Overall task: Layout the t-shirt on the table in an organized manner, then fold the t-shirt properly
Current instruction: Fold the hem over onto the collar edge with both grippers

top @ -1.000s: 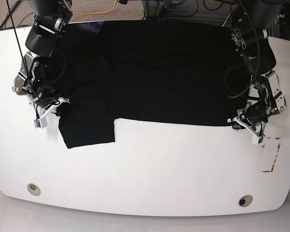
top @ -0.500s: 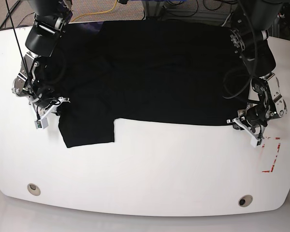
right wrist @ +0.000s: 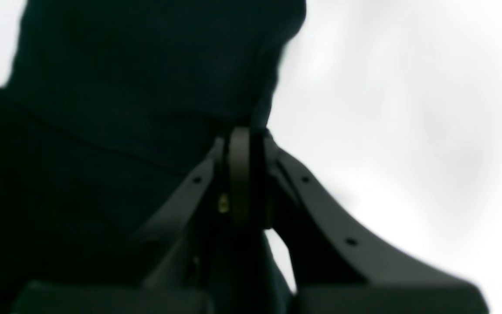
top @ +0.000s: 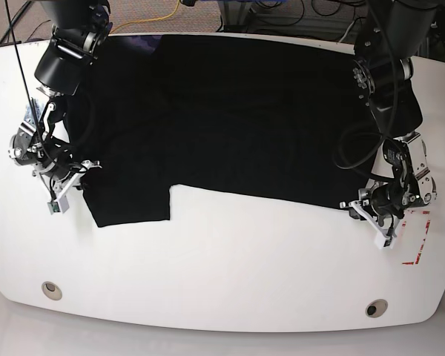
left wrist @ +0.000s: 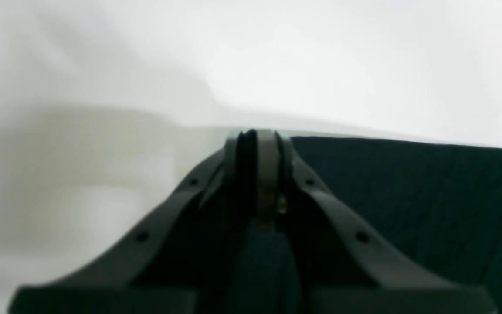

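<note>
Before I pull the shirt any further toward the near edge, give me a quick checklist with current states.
1. Left gripper shut on the t-shirt: ok, fabric sits between the closed jaws in the left wrist view.
2. Right gripper shut on the t-shirt: ok, same in the right wrist view.
3. Near hem straight: not ok, it steps down at the sleeve.
4. Shirt fully on the table: cannot tell, the far edge reaches the table's back rim.
5. Path clear of the red tape: ok, right gripper sits beside it.

The base view looks down over the whole table; both wrist views sit close above its cloth edges.
</note>
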Available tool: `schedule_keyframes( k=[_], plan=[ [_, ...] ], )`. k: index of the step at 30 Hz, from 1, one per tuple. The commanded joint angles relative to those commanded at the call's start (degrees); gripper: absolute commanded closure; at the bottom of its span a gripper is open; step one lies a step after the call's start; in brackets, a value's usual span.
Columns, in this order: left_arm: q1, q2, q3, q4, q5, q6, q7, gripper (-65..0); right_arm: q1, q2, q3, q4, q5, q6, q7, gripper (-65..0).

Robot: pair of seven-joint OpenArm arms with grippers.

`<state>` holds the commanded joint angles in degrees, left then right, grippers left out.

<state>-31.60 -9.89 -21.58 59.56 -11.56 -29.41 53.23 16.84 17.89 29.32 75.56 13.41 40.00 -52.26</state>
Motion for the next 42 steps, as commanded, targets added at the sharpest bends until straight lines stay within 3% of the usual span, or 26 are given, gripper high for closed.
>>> schedule_keyframes(
  k=[4,9,18,24,29,35,42],
  plan=[
    [0.2,0.1,0.0,4.7,0.0,-0.1,3.4,-3.1,-0.1,-0.1,0.3,3.9,0.4,0.0,-3.8,0.0],
    [1.4,0.1,-0.1,11.1,0.0,-3.3,7.1,-3.1,-1.8,-0.1,0.5,10.5,0.5,0.0,-7.6,0.0],
    [5.8,-0.3,-0.1,18.6,0.0,-3.6,10.2,-3.1,-6.5,-0.4,0.6,22.6,0.5,0.0,-13.4,0.0],
    [10.3,-0.4,-0.1,23.6,0.0,-3.7,10.3,-3.1,-11.5,-3.6,3.3,31.1,0.5,0.0,-15.7,0.0],
    [13.7,-0.4,-0.3,27.8,0.0,-3.9,13.1,-3.2,-14.7,-4.9,5.2,35.5,0.5,0.0,-19.2,0.0],
    [17.8,-0.4,-3.5,30.9,0.4,-10.5,15.4,-3.3,-19.6,-7.1,5.3,37.2,0.5,0.0,-19.9,0.0],
    [23.6,-3.2,-3.7,31.1,0.1,-10.6,15.8,-3.3,-24.8,-7.6,5.4,37.2,2.2,0.0,-19.7,0.0]
  ],
)
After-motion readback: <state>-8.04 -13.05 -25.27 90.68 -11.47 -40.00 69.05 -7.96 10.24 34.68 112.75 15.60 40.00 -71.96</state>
